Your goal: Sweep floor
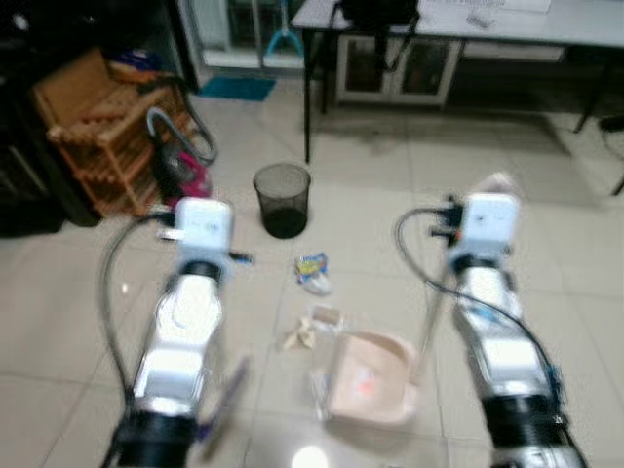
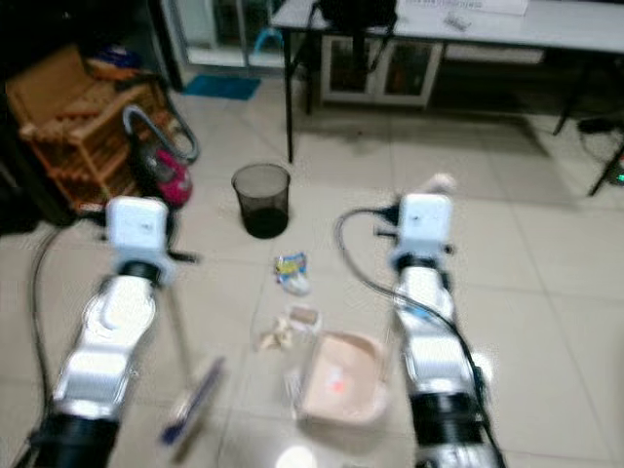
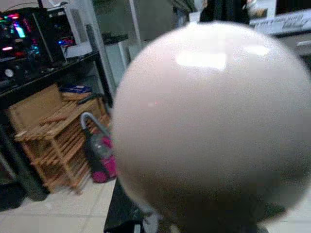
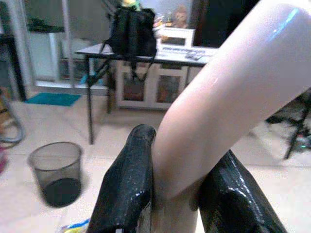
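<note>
Both head views are coming out pretty blurry, so the litter is hard to read: I'm counting roughly three bits on the tiled floor (image 1: 88, 322), a yellow-and-blue wrapper (image 1: 312, 265), a white scrap just below it, and a pale crumpled paper piece (image 1: 304, 331) sitting right by the mouth of the pale pink plastic dustpan (image 1: 369, 390). One dark mesh wastebasket (image 1: 283, 199) is standing further out, well apart from the dustpan. The right claw (image 4: 177, 194) is clamping its two black fingers (image 4: 129, 189) around the pale pink dustpan handle (image 4: 228, 102), and the wrist view is showing that far better than the head views, where the claw itself is hidden behind the silver right arm (image 1: 492, 322). The left claw is hidden too; its wrist camera is mostly blocked by a pale rounded knob (image 3: 209, 121), so I can't tell what its fingers are doing. The right eye view is showing a thin broom stick with a bluish head (image 2: 193, 398) on the floor below the left arm (image 2: 117, 322). A grey surface (image 1: 546, 21) is getting cut off at the top.
</note>
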### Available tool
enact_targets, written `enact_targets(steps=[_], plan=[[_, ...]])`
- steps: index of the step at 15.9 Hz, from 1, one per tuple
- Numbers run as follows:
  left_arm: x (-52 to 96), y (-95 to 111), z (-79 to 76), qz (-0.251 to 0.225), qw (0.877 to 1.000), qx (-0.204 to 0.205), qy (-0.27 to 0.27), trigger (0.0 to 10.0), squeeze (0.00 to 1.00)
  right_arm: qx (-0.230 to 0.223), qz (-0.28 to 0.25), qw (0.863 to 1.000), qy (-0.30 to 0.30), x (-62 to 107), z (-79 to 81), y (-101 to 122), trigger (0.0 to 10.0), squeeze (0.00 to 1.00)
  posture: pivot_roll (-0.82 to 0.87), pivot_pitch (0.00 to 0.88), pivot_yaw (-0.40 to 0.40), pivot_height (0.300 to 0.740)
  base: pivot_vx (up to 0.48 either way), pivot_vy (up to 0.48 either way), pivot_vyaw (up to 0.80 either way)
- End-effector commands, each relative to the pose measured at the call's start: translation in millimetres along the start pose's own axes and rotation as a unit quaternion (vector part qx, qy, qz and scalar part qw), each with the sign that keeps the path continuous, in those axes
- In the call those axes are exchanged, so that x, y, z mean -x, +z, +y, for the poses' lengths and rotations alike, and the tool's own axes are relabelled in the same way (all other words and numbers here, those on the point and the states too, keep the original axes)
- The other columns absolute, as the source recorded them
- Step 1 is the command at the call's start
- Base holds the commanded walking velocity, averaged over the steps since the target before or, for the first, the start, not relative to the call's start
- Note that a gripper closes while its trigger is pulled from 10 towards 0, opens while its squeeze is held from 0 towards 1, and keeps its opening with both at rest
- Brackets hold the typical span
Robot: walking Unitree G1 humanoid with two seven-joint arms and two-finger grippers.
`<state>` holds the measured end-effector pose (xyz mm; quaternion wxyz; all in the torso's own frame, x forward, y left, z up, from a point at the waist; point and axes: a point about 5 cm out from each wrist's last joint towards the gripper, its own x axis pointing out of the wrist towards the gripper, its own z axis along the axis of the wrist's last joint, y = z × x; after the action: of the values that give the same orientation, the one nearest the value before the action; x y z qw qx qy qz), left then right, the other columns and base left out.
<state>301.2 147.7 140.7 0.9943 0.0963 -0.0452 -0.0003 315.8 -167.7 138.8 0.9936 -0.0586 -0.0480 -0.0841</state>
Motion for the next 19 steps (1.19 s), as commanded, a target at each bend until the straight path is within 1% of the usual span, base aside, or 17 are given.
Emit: enact_targets(steps=[1, 2, 3, 5, 7, 10, 12, 13, 16, 19], plan=[[0.2, 2.8, 9.9, -0.017, 0.999, -0.019, 0.019, 10.0, 0.00, -0.001, -0.036, 0.999, 0.012, -4.3, 7.7, 12.7, 10.0, 0.00, 0.00, 0.048, 0.003, 0.740, 0.000, 0.000, 0.00], [1.1, 1.1, 10.0, -0.016, 0.999, -0.020, 0.020, 10.0, 0.00, 0.000, -0.038, 0.999, 0.015, -4.3, 8.2, 12.4, 10.0, 0.00, 0.00, 0.054, 0.004, 0.740, 0.000, 0.000, 0.00], [5.5, -4.7, 13.4, -0.019, 0.999, -0.018, 0.033, 10.0, 0.00, -0.005, -0.040, 0.999, 0.028, -4.6, 9.0, 7.0, 10.0, 0.00, 0.01, 0.072, 0.009, 0.740, 0.000, 0.000, 0.00], [7.2, -8.0, 15.6, -0.022, 0.999, -0.028, 0.033, 10.0, 0.00, -0.002, -0.042, 0.999, 0.027, -6.4, 7.5, 3.3, 10.0, 0.00, 0.02, 0.090, 0.020, 0.740, 0.000, 0.000, 0.00], [6.6, -10.5, 16.5, -0.019, 0.999, -0.031, 0.030, 10.0, 0.00, 0.007, -0.044, 0.999, 0.026, -8.7, 7.4, 0.9, 10.0, 0.00, 0.02, 0.121, 0.036, 0.740, 0.000, 0.000, 0.00], [3.9, -12.2, 18.6, -0.029, 0.998, -0.033, 0.036, 10.0, 0.00, 0.017, -0.043, 0.999, 0.023, -12.0, 6.9, -3.0, 10.0, 0.00, 0.02, 0.153, 0.039, 0.740, 0.000, 0.000, 0.00], [4.3, -10.9, 22.3, -0.040, 0.998, -0.038, 0.034, 10.0, 0.00, 0.031, -0.051, 0.998, 0.023, -11.9, 8.4, -2.0, 10.0, 0.00, 0.02, 0.189, 0.036, 0.740, 0.000, 0.000, 0.00], [2.9, -10.7, 23.6, -0.044, 0.998, -0.044, 0.031, 10.0, 0.00, 0.049, -0.057, 0.997, 0.024, -13.5, 9.5, -0.9, 10.0, 0.00, 0.02, 0.202, 0.034, 0.740, 0.000, 0.000, 0.00], [1.9, -9.2, 23.5, -0.059, 0.997, -0.045, 0.024, 10.0, 0.00, 0.063, -0.072, 0.995, 0.022, -15.4, 8.2, 0.9, 10.0, 0.00, 0.01, 0.238, 0.031, 0.740, 0.000, 0.000, 0.00], [3.5, -10.8, 19.6, -0.077, 0.996, -0.043, 0.018, 10.0, 0.00, 0.068, -0.101, 0.992, 0.015, -14.7, 1.2, 1.0, 10.0, 0.00, 0.02, 0.264, 0.032, 0.740, 0.000, 0.000, 0.00]])
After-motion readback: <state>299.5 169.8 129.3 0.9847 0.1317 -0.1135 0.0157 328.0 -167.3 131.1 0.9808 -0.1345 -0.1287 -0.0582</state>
